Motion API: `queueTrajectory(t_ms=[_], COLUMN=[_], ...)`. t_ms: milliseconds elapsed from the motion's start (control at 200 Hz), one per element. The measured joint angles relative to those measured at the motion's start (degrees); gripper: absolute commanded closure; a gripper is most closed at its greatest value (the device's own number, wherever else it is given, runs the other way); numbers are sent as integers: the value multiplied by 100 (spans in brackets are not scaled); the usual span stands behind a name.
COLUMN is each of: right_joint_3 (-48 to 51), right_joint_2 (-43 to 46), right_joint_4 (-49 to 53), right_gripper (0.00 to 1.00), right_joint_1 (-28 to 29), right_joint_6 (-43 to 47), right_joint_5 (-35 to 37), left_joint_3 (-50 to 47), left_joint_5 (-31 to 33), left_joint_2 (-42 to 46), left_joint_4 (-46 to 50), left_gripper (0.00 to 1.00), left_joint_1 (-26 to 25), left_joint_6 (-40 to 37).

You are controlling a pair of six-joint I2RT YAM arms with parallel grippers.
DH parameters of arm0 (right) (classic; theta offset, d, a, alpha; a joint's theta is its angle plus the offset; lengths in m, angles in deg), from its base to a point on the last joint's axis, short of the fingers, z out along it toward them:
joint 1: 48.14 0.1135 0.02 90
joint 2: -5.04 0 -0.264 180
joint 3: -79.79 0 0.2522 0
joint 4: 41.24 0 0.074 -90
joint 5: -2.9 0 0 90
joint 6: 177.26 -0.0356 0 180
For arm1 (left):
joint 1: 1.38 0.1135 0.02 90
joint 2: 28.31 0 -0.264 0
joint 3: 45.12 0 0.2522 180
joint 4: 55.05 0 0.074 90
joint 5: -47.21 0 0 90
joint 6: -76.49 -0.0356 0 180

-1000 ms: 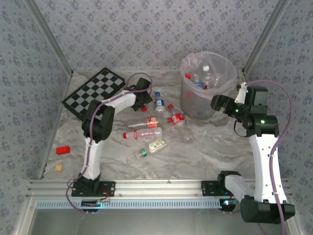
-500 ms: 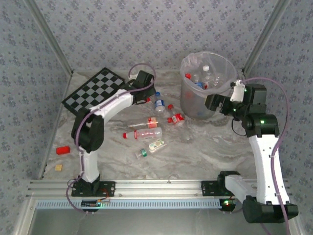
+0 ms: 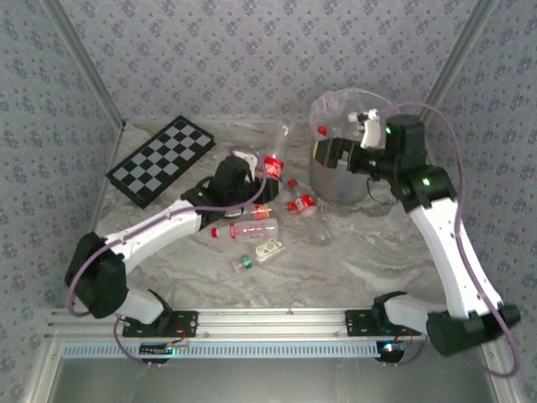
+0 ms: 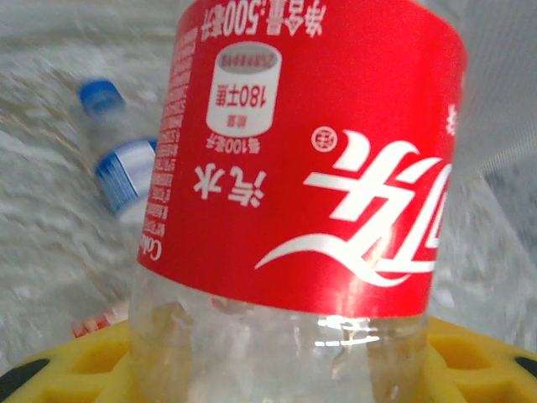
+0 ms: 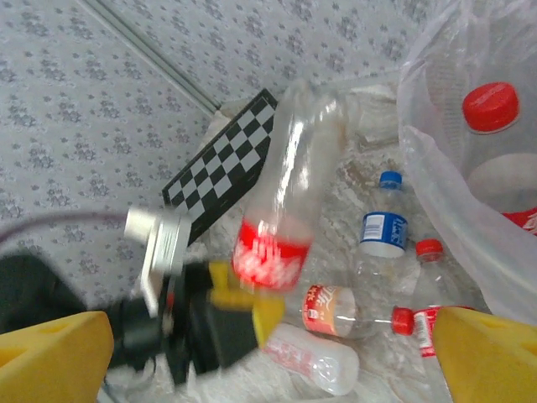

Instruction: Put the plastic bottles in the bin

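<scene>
Plastic bottles are the job here, so going from the left: the black-and-white chequered board (image 3: 159, 158) lies flat at the far left of the marbled worktop (image 3: 361, 252), out of harm's way.

Next, the left arm (image 3: 159, 228) reaches far out. The left jaws pinch a clear plastic bottle with a red label (image 3: 273, 161) at one end, just past the label. The bottle is tilted up off the worktop, short of the bin. Gripped so far from its middle on a thin, slick wall, it could pivot or squirt free during the swing, and squeezing harder would likely just crumple it.

Below it, loose bottles (image 3: 252, 228) lie scattered mid-worktop, and a dropped bottle could send them rolling.

Then comes the round translucent grey plastic bin (image 3: 340, 189), with several bottles inside. Its clear bag liner (image 5: 428, 159) has a loose edge that might snag the bottle's leading end.

Rightmost, the right arm (image 3: 436, 218) holds the right jaws spread wide and empty at the bin's near-left side, right in the bottle's path. I judge the likeliest trouble is the arms meeting there, or a nudge tipping the light bin.
</scene>
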Motion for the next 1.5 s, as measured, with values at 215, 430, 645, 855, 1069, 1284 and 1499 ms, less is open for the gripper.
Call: queueTrajectory(t_ms=[215, 430, 645, 855, 1069, 1284, 1499], right_joint_3=[-297, -330, -315, -302, -573, -1829, -3012], right_joint_2=[-1080, -1182, -1141, -957, -929, -935, -955], right_joint_4=[-33, -280, -621, -769, -721, -463, -398], right_gripper=[0, 4, 28, 46, 54, 56, 60], right_joint_1=[461, 483, 481, 472, 487, 125, -988], right_joint_6=[-315, -605, -763, -793, -688, -199, 192], right_joint_5=[22, 173, 348, 431, 448, 588, 863], left_joint_3=[-476, -498, -498, -498, -498, -557, -949], left_joint_5=[-162, -162, -164, -162, -24, 118, 562], left_joint_2=[608, 723, 723, 756, 970, 1519, 2267], left_joint_4=[-297, -608, -634, -745, -750, -656, -479], left_gripper=[75, 75, 73, 57, 16, 3, 3], left_joint_1=[-431, -579, -671, -704, -704, -726, -730], left_joint_6=[-420, -680, -892, -1012, -1119, -1115, -1075])
